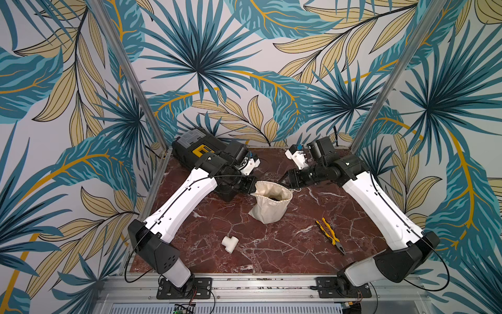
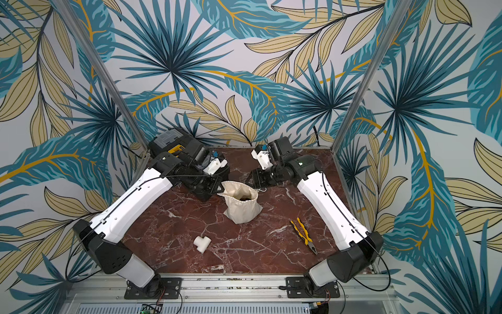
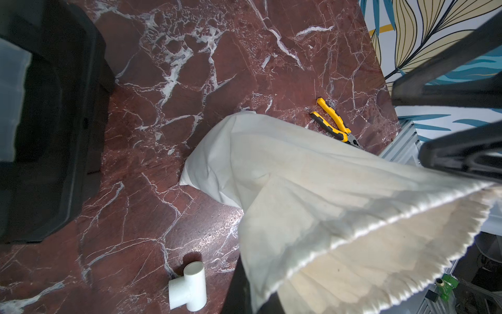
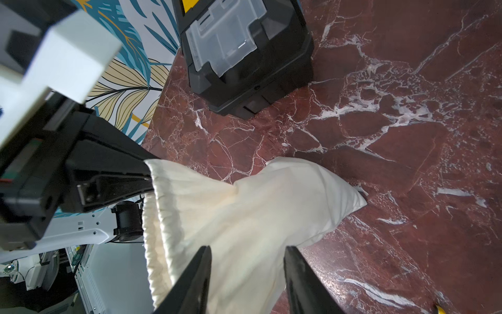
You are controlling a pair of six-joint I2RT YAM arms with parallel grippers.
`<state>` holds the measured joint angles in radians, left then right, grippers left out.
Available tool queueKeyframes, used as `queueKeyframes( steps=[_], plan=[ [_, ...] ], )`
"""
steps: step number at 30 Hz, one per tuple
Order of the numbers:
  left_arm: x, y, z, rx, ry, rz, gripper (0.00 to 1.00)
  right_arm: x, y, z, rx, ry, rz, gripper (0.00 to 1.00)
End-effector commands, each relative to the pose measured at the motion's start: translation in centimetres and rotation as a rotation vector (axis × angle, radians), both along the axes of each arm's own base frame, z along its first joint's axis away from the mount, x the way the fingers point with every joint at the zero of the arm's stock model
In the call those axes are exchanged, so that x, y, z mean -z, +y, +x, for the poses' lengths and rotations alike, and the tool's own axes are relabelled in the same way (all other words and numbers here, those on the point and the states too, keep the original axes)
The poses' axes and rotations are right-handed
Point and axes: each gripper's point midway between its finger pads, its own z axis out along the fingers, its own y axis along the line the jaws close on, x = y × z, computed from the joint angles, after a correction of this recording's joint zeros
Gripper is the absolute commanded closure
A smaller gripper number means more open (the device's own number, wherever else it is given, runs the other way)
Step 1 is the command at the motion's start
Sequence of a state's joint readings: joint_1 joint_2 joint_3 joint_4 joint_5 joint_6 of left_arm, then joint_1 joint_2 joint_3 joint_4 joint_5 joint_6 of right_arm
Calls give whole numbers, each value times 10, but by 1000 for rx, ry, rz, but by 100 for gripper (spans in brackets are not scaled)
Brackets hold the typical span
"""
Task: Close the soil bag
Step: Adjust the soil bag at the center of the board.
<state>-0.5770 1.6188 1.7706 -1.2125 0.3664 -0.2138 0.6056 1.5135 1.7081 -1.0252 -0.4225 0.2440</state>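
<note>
The soil bag (image 1: 271, 209) stands near the middle of the red marble table (image 1: 271, 255) in both top views, between the two grippers, its mouth wide open and dark soil showing inside; the likeliest trouble, I judge, is that a sideways pull on the rim tips the soft pouch and spills that soil, since only one side is held; the left gripper (image 4: 145, 175) is clamped tight on the gathered rim at the left of the bag, while the right gripper (image 4: 248, 251) has its jaws about half apart, just off the cloth at the opposite side and holding nothing; if it closes on fabric rather than on the thin cord (image 1: 294, 190) at the right of the rim, the mouth probably will not draw in, and the cord looks fine enough to slip from the pads; the cloth is cream-white, creased and slack, its hem ruffled; the pliers (image 1: 330, 235), white pipe fitting (image 1: 230, 243) and black toolbox (image 1: 195, 148) lie apart from it.
</note>
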Motion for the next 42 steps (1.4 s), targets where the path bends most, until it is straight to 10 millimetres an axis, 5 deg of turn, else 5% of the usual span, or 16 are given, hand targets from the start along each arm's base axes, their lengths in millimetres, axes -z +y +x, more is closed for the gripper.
queueKeyframes(
  steps=[1,4,9,22,25,29,35,42],
  plan=[
    [-2,-5,2,35,6,-10,100,-21,-2,7,11,-75,1,46],
    [2,-6,6,35,8,-5,100,-43,10,0,-61,-120,92,39],
    [-4,-12,11,19,7,-35,100,-14,10,-15,-182,-29,-1,38],
    [-16,-17,10,19,13,-73,100,10,3,-32,-213,-35,-112,41],
    [-18,-15,8,19,12,-73,100,13,1,-25,-178,-55,-137,56],
    [-23,-13,5,15,10,-82,87,10,6,-11,-116,-71,-120,100],
    [-23,-15,0,6,27,-107,70,-29,19,2,-11,-132,41,100],
    [-23,-16,-4,-4,52,-125,65,-30,17,6,32,-127,49,100]
  ],
)
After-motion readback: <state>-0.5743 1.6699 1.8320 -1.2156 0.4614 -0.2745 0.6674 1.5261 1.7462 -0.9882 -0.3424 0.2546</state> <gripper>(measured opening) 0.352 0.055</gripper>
